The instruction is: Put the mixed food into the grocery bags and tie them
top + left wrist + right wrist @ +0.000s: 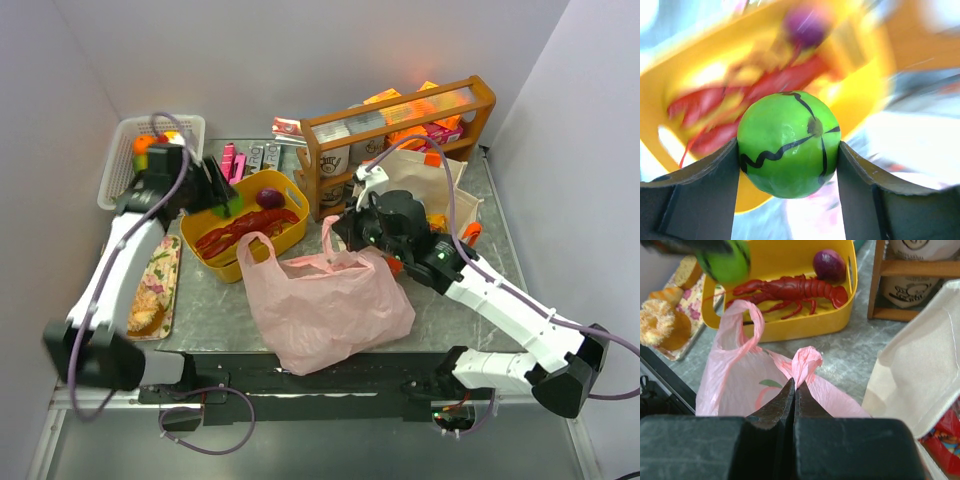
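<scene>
My left gripper (788, 150) is shut on a green ball-like fruit (787, 142) with black squiggly lines, both fingers pressing its sides. It hangs over the back left part of the yellow tub (226, 264). In the top view the gripper (226, 200) and the fruit (233, 206) sit left of the tub's middle. My right gripper (795, 385) is shut on a twisted handle (805, 362) of the pink plastic bag (325, 300), which lies slumped in the table's centre. Its other handle (752, 320) loops free. The cream canvas tote (440, 185) stands behind my right arm. A purple vegetable (269, 197) lies in the tub.
A red lobster (245, 228) lies in the yellow tub. A wooden rack (400, 125) with boxes and cans stands at the back. A white mesh basket (122, 165) sits back left. A floral tray (155, 285) with pastries lies along the left side.
</scene>
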### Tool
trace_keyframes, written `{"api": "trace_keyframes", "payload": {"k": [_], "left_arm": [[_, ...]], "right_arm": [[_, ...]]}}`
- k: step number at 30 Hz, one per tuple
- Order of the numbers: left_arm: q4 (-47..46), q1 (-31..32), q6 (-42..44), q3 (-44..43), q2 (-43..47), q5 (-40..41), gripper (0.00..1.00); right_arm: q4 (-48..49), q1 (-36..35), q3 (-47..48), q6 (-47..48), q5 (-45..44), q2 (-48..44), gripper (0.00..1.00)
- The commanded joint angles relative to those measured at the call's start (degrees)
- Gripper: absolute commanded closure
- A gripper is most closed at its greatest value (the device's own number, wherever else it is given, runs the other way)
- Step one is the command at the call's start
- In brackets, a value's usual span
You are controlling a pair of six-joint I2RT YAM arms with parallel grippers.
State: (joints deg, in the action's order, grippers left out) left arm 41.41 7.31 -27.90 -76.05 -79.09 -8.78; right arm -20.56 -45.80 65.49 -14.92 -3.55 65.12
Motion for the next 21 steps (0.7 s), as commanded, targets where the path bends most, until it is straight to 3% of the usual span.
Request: {"api": "trace_keyframes", "payload": {"k": [1,3,7,12,21], "left_arm": [[-16.34,0.86,-2.42,-2.70,10.44,-6.31,0.76],[-18.81,2.87,-3.91,-1.39,10.01,-12.20,0.75],[-26.44,14.89,-4.09,2.30,8.34,-24.15,0.73],[-34.63,19.75,-8.30,8.19,6.84,-33.23,0.73],[-39.11,24.41,-10.24,12.59,4.82,-44.03,0.71]], "right_arm": [[3.07,0.36,3.32,0.68,1.09,0.79,1.00],[3.24,0.36,3.41,0.68,1.71,1.06,1.00],[4.03,0.36,3.85,0.77,1.79,1.50,1.00],[6.67,0.45,2.36,0.68,1.80,1.85,1.00],[10.71,1.06,-0.01,2.26,-0.49,2.73,1.00]]}}
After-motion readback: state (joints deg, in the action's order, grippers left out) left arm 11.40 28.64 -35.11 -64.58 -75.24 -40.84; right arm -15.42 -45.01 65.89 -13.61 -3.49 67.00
